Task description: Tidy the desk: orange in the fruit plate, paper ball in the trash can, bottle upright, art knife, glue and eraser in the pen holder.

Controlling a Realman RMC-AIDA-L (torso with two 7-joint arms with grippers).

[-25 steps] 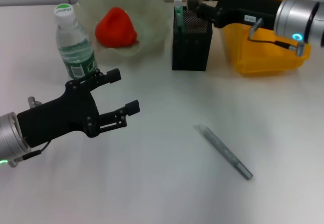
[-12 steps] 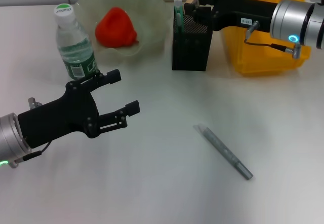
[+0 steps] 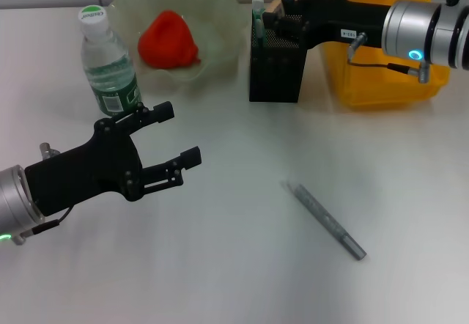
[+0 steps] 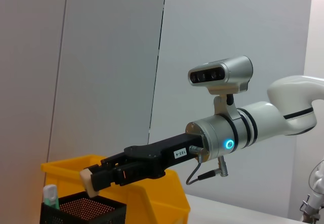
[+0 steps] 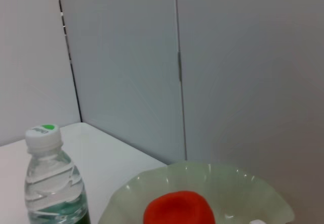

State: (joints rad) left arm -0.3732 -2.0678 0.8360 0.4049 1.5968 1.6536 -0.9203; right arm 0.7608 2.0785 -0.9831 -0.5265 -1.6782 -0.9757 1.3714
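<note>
Head view: one orange [image 3: 168, 39] in the single fruit plate [image 3: 220, 16], one bottle [image 3: 105, 64] upright, one art knife [image 3: 326, 219] flat on desk; right gripper [image 3: 275, 12] clamped on one eraser [image 3: 274, 6] over pen holder [image 3: 275, 64], left gripper [image 3: 174, 132] spread wide, idle near bottle

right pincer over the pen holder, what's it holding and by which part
The right pincer grips the eraser by its rear end, above the pen holder. The left pincer is open and holds nothing.
</note>
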